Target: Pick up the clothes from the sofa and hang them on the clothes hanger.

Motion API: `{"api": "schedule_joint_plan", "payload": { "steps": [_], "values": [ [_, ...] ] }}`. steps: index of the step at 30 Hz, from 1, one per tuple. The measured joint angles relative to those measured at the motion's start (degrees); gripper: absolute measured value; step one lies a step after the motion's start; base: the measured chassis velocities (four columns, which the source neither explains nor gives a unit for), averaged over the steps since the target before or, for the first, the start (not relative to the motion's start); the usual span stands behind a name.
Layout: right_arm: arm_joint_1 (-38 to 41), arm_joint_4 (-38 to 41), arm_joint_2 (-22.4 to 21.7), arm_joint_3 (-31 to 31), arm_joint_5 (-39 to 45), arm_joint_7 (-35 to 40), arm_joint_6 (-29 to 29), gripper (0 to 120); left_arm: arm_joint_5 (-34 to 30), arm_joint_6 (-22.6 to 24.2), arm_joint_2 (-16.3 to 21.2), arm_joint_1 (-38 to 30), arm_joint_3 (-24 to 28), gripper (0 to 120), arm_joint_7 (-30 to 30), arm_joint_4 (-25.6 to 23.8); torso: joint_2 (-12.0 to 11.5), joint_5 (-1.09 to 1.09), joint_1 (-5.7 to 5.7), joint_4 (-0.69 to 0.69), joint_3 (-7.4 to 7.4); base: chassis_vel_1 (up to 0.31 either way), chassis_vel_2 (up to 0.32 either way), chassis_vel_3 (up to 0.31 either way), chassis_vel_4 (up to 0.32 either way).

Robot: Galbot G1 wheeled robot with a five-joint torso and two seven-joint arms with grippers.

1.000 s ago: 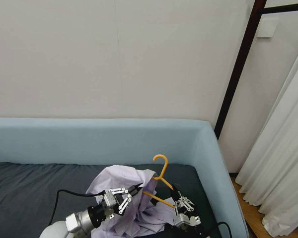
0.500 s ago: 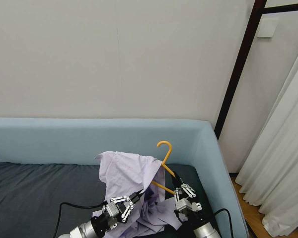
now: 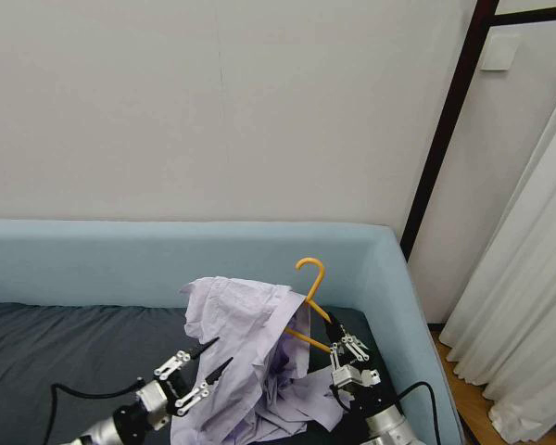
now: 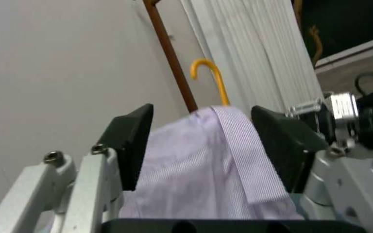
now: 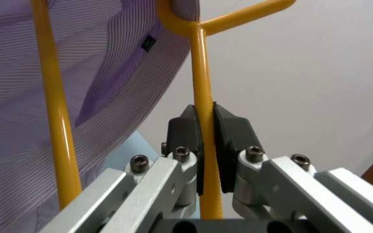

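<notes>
A lilac striped shirt (image 3: 246,357) hangs draped over a yellow hanger (image 3: 313,292) above the dark sofa seat (image 3: 65,357). My right gripper (image 3: 345,348) is shut on the hanger's bar, low at the right of the shirt; the right wrist view shows its pads (image 5: 185,138) clamped on the yellow bar (image 5: 203,126). My left gripper (image 3: 193,371) stands open just left of the shirt, apart from it. In the left wrist view the shirt (image 4: 199,165) and hanger hook (image 4: 209,73) lie beyond the spread fingers (image 4: 131,141).
The light blue sofa back (image 3: 167,255) and right armrest (image 3: 398,324) enclose the seat. A dark door frame (image 3: 445,130) and white curtain (image 3: 528,306) stand to the right. A black cable (image 3: 74,394) trails from the left arm.
The left gripper has let go of the shirt and drawn back to the left, now open. The hanger with the shirt has risen slightly.
</notes>
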Motion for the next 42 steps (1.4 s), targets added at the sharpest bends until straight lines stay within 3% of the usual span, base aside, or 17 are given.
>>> {"api": "schedule_joint_plan", "payload": {
  "steps": [3,5,7,14,28,38,42],
  "values": [
    [1.2,-1.4,0.9,-0.1,-2.6,-0.4,1.6,5,-9.3,4.5,6.3,-4.7,0.5,81,1.3,1.6,0.0,0.01,0.0,-0.06,0.0,0.0,0.0,0.0,0.0],
    [1.7,-2.0,1.3,-0.2,-3.6,-0.6,2.3,5,-11.8,5.9,8.1,-5.7,0.8,84,2.5,2.6,0.0,0.0,0.01,-0.07,0.0,0.0,0.0,0.0,0.0],
    [3.2,-2.9,1.6,-1.0,-4.8,-1.1,3.3,5,-15.2,8.4,11.4,-7.1,1.2,93,4.9,4.8,0.0,-0.01,0.01,0.0,0.01,0.0,0.0,0.0,0.0],
    [5.8,-4.6,1.4,-3.3,-6.4,-2.0,5.3,5,-16.5,14.5,18.8,-12.5,4.1,100,12.4,11.1,0.0,0.01,0.0,-0.02,0.01,0.0,0.0,0.0,0.0],
    [7.2,-6.7,2.7,-1.9,-15.0,-3.2,9.9,5,-12.3,21.6,24.0,-26.7,14.7,100,19.0,15.3,0.0,0.01,0.01,-0.02,0.01,0.0,0.0,0.0,0.0],
    [7.6,-6.4,3.9,-0.6,-20.7,-2.9,11.6,5,-6.3,22.7,22.7,-29.3,19.0,94,21.8,17.7,0.0,0.01,0.0,-0.02,0.0,0.0,0.0,0.0,0.0],
    [7.6,-5.8,4.6,0.2,-23.5,-2.8,12.7,5,-4.9,22.6,21.7,-30.6,20.2,82,22.1,18.3,0.0,0.01,0.0,-0.02,0.0,0.0,0.0,0.0,0.0]
  ]
}}
